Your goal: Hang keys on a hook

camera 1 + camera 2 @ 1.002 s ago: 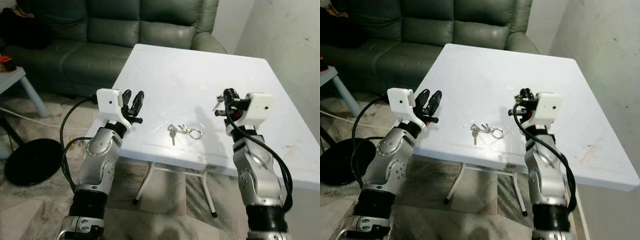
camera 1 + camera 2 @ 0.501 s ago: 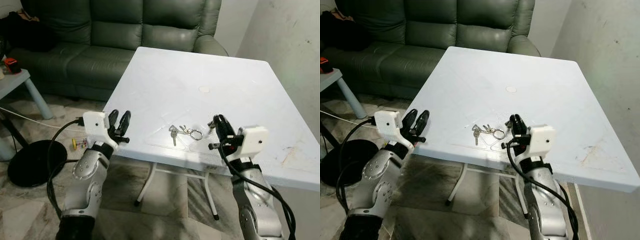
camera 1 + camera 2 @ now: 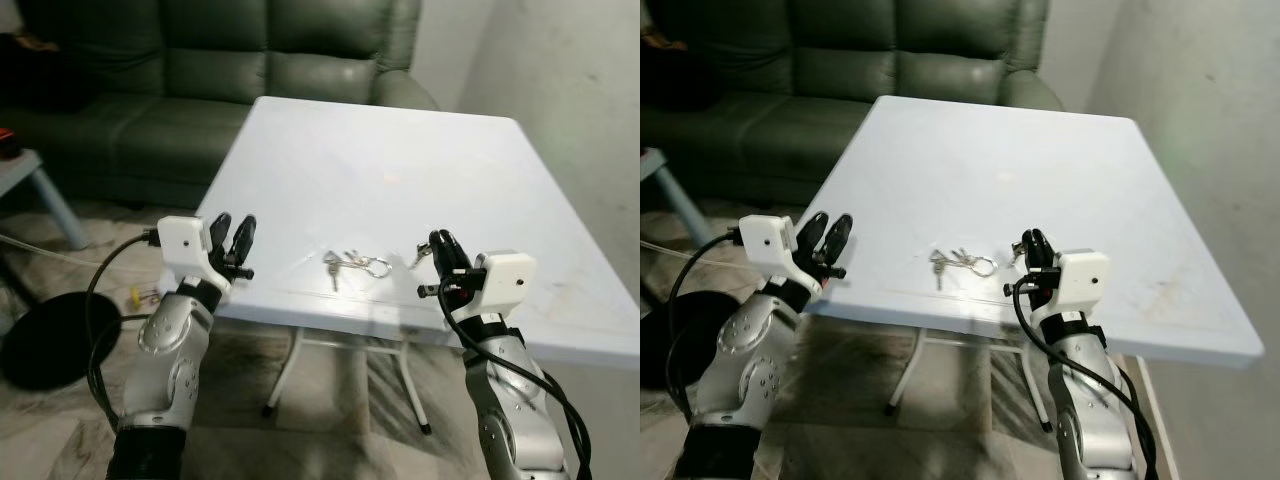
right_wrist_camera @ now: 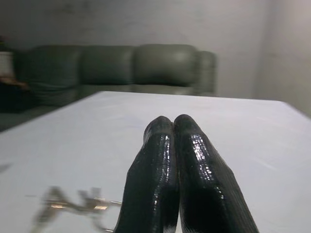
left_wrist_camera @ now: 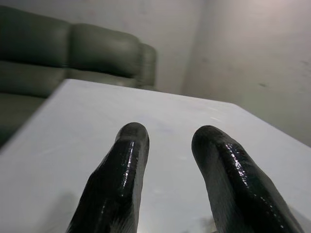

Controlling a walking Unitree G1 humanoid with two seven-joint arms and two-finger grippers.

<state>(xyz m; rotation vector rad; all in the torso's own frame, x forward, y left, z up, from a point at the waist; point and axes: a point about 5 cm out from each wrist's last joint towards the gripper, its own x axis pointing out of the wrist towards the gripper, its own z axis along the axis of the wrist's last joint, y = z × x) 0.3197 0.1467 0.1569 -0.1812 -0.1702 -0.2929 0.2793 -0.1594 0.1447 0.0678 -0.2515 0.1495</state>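
**One bunch of keys not yet gripped, one key held**

One small bunch of silver metal keys on a wire ring lies flat on the square white plastic table, near its front edge and roughly midway between the two arms. The right gripper hovers low over the table just beside the ring end of the bunch, apart from it, its two black fingers pressed together and holding a small silver key. The left gripper is raised at the table's left edge, well apart from the keys, with its fingers spread.

To take the bunch cleanly, the left gripper would likely need to come down over the ring rather than the thin blades, which lie flush and may skid across the smooth top. No hook can be made out. A dark green leather sofa stands behind the table.
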